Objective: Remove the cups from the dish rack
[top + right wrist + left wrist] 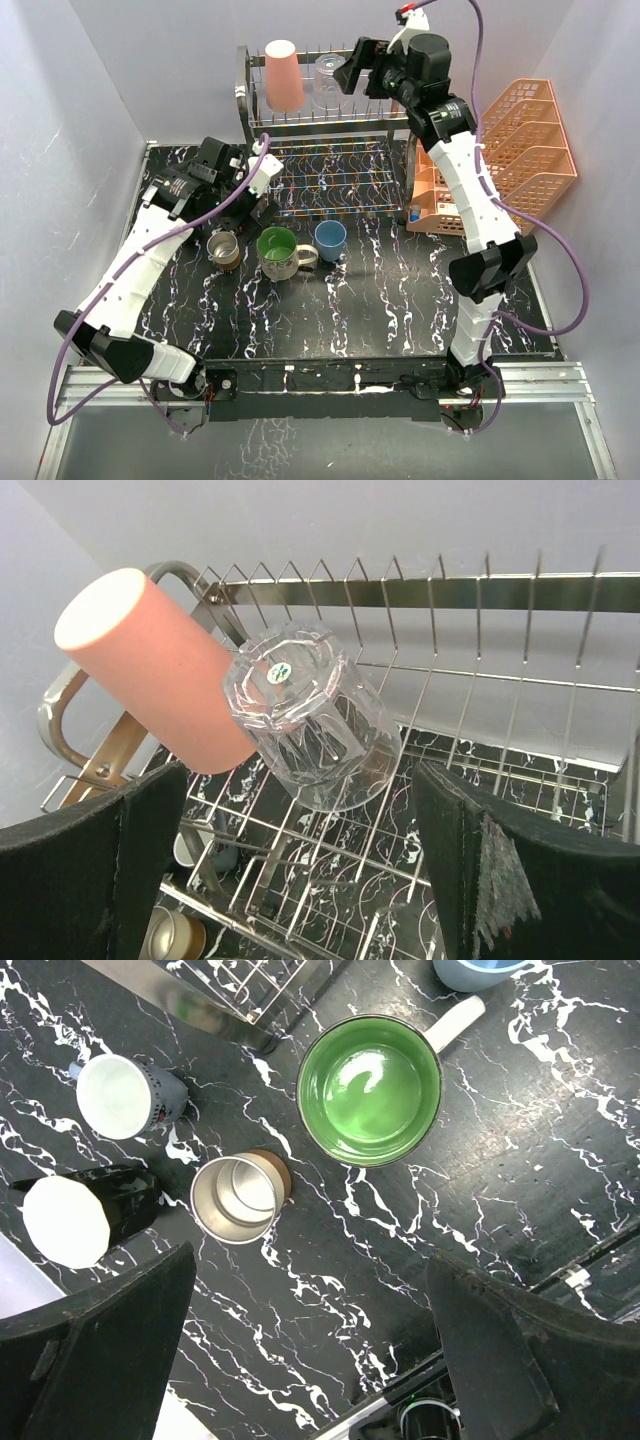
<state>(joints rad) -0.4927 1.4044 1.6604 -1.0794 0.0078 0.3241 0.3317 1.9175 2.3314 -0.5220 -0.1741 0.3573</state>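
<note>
The chrome dish rack (330, 135) stands at the back. On its top tier, upside down on the prongs, are a salmon-pink tumbler (283, 75) and a clear glass (328, 82). My right gripper (348, 72) is open and empty just right of the glass, which the right wrist view shows ahead of the jaws (310, 715) beside the tumbler (150, 670). My left gripper (258, 208) is open and empty above the table. Below it stand a grey cup (125, 1095), black cup (85, 1215), metallic cup (238, 1198), green-lined mug (370, 1090) and light-blue tumbler (470, 970).
Orange lattice trays (500, 150) stand right of the rack, close behind my right arm. Grey walls close in the left, back and right. The table's near edge carries a metal rail (320, 385) and the arm bases.
</note>
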